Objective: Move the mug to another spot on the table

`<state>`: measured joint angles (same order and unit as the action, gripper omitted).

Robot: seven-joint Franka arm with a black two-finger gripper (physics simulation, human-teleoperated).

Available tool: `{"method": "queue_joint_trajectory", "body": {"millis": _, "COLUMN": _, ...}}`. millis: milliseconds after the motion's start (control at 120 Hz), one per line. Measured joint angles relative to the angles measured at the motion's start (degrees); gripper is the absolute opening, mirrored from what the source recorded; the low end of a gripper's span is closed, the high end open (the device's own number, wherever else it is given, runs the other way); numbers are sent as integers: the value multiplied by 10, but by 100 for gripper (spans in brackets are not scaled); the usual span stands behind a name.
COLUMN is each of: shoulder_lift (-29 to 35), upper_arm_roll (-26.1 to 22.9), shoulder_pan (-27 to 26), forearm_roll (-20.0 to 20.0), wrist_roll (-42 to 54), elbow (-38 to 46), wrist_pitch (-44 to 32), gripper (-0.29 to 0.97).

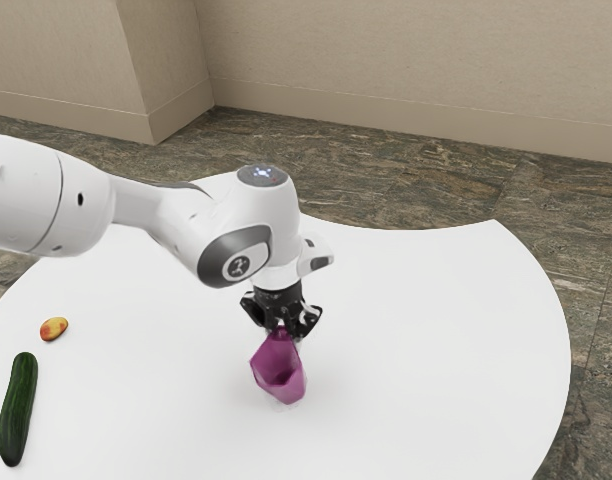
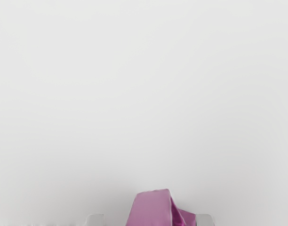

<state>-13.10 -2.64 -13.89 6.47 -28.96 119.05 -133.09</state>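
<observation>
So the bench [image 1: 436, 320] is a plain white top with a rounded edge and nothing printed on it. Around it is a dark, mottled stone-looking floor [image 1: 406, 165], and behind that are beige walls [image 1: 406, 50] with a pale skirting board along the bottom. A boxy bit of wall juts out at the exterior view's upper left.

The arm comes in from the exterior view's left, and the black claw [image 1: 283, 330] points down over the middle of the bench. It's pinched onto the top of the purple mug [image 1: 277, 368], with its fingers only a little way apart. The mug hangs tilted right under it, with a soft shadow just below. I honestly can't tell if its base is touching the bench or not.

In the wrist view the mug [image 2: 153, 209] is close under the hand, with bare white bench [image 2: 144, 94] beyond it.

Way off near the bench's edge at the exterior view's left there's a dark green cucumber [image 1: 16, 408], and near it a small orange-yellow fruit [image 1: 53, 328]. Both are well apart from the mug.
</observation>
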Motion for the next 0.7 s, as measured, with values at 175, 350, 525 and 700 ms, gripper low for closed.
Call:
{"method": "queue_joint_trajectory", "body": {"millis": 175, "shoulder_lift": 1, "upper_arm_roll": 0, "shoulder_pan": 1, "forearm_roll": -3, "wrist_roll": -9, "elbow": -24, "wrist_pitch": 32, "gripper": 3}}
{"method": "queue_joint_trajectory", "body": {"millis": 350, "shoulder_lift": -35, "upper_arm_roll": -1, "shoulder_pan": 56, "forearm_roll": -5, "wrist_roll": -14, "elbow": -153, "wrist_pitch": 126, "gripper": -5}}
{"method": "queue_joint_trajectory", "body": {"millis": 525, "shoulder_lift": -144, "upper_arm_roll": -6, "shoulder_pan": 125, "forearm_roll": -47, "wrist_roll": -11, "elbow": -351, "wrist_pitch": 295, "gripper": -7}}
{"method": "queue_joint_trajectory", "body": {"millis": 700, "shoulder_lift": -234, "upper_arm_roll": -4, "shoulder_pan": 180, "forearm_roll": -130, "wrist_roll": -3, "elbow": -490, "wrist_pitch": 456, "gripper": -7}}
